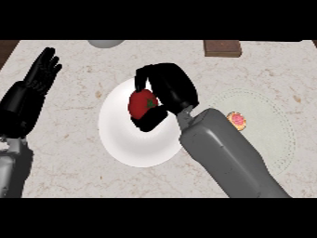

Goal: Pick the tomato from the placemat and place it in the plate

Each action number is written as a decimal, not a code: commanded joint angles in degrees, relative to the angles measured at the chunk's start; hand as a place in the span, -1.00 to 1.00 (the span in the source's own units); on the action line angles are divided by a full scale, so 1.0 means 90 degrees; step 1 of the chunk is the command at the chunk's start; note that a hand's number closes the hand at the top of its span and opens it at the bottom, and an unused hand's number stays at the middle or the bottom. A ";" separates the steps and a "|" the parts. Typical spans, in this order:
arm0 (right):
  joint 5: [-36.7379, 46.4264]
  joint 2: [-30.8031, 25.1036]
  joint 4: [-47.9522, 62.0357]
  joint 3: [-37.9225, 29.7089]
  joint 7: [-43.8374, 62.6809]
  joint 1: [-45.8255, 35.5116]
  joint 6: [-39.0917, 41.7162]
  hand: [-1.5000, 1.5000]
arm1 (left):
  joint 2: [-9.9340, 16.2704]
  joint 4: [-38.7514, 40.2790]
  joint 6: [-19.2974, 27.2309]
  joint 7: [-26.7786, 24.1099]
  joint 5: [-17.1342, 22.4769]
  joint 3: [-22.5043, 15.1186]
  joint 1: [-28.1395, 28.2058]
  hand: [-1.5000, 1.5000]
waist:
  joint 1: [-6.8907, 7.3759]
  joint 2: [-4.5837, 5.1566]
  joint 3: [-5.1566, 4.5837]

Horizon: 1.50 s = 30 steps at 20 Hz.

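My right hand (169, 90) curls around the tomato (142, 103), above the plate (120, 135); my left hand (34, 86) rests open.

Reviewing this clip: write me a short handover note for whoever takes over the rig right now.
Right hand: curled round the tomato, holding it over the white plate.
Left hand: open, fingers up, resting at the view's left edge.
Placemat: right of the plate, partly under the right forearm; a small pink-and-orange item lies on it.
Done: tomato picked from the placemat and brought above the plate.
Left: lower it, release it onto the plate, withdraw the hand.
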 commanded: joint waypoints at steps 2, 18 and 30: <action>-0.0350 0.0066 0.1754 0.0903 -0.0289 -0.0605 -0.1281 1.00 | 0.0034 0.0310 -0.0029 -0.0001 0.0016 0.0105 -0.0360 0.00 | 0.0105 0.0042 -0.0001; -0.3772 0.0069 0.2913 0.1806 -0.1393 -0.1163 -0.2933 -1.00 | -0.0133 0.0429 -0.0107 -0.0116 -0.0061 -0.0046 -0.0520 0.00 | 0.0256 0.0072 0.0005; -0.5364 -0.0101 0.2962 0.0326 -0.2654 -0.0942 -0.2800 -1.00 | -0.0008 -0.0021 -0.0059 0.0080 -0.0056 0.0168 -0.0075 0.00 | -0.0071 -0.0008 0.0005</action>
